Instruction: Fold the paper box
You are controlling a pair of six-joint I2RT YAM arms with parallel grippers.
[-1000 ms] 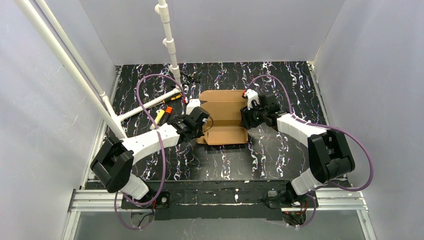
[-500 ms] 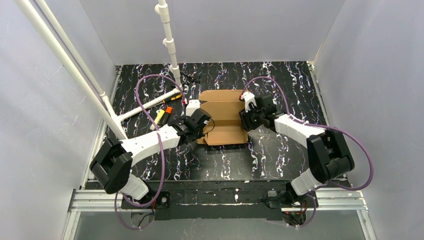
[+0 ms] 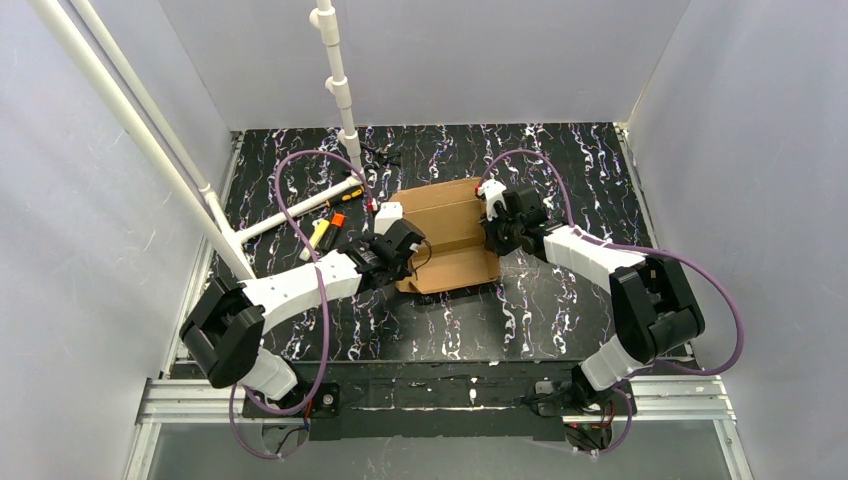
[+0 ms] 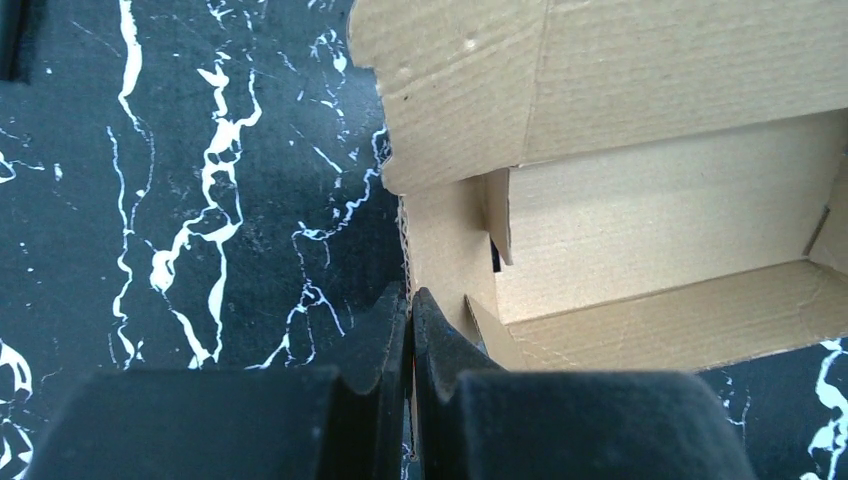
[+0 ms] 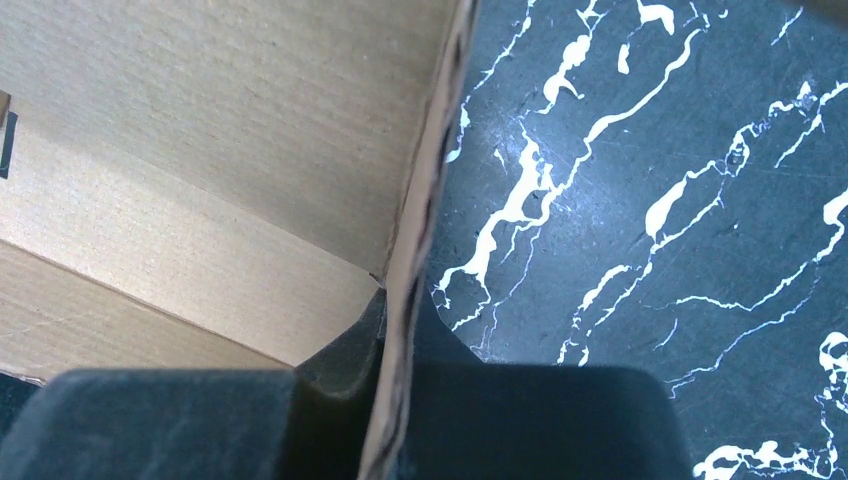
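the paper box (image 3: 445, 235) sits on the dark marbled worktop (image 3: 560, 300) between the two arms, half formed: floor down, side walls up, a wide flap lying out beyond the left end effector's fingertips.

the left end effector (image 4: 410, 300) is pinched almost fully together, and the thin edge of the box's left wall runs straight into the slit between its fingers. just ahead of it and to the inner side, a small tab stands loose in the corner of the box (image 4: 650, 200), not yet tucked.

the right end effector (image 5: 395, 300) is likewise closed down on cardboard: the right wall's corrugated edge passes up between its fingers, with the box interior (image 5: 200, 150) on one side of the end effector and bare worktop on the other.

holding one wall each looks deliberate. with opposite walls gripped, the light box cannot slide or spring flat, and the walls stand upright so the remaining flaps can be brought over. the likely risk is crushing or tearing the thin edge if either arm pulls outward.

an orange-and-black marker (image 3: 338, 222) lies well off the left end effector's outer side, uninvolved.
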